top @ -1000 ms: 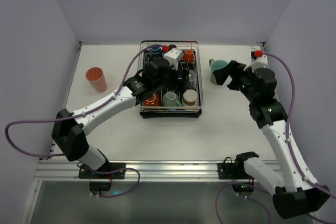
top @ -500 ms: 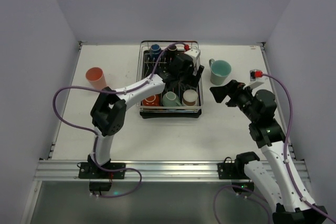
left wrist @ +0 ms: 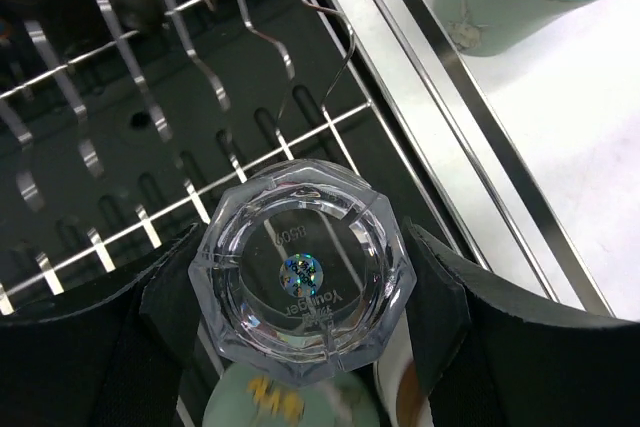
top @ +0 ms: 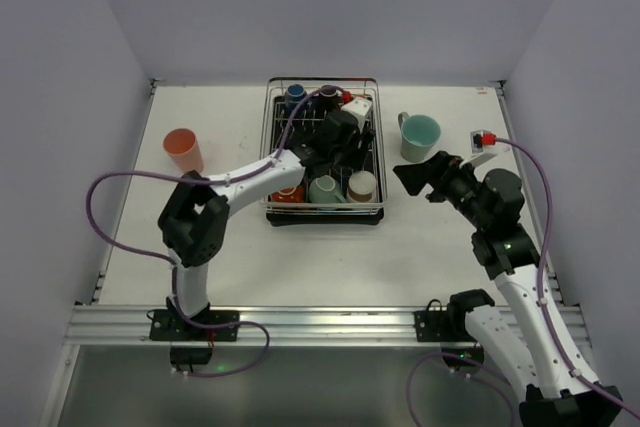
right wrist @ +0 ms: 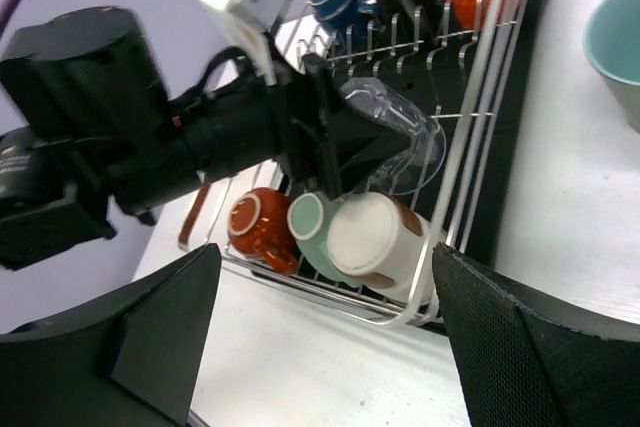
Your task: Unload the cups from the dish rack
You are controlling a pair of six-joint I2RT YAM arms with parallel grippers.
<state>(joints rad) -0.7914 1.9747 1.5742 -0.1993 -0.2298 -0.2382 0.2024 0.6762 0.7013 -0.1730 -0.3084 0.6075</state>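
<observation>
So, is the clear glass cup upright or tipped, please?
Tipped: the clear glass cup lies sideways, its base facing the left claw.

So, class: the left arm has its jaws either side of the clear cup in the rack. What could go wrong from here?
1. The clear cup is smooth and lies tilted between the jaws; it could slip onto the brown-and-white cup beside it.
2. Wire tines stand close around it, so a lift might snag.
3. The right gripper hovers open beside the dish rack; carrying the cup that way risks a collision.
</observation>
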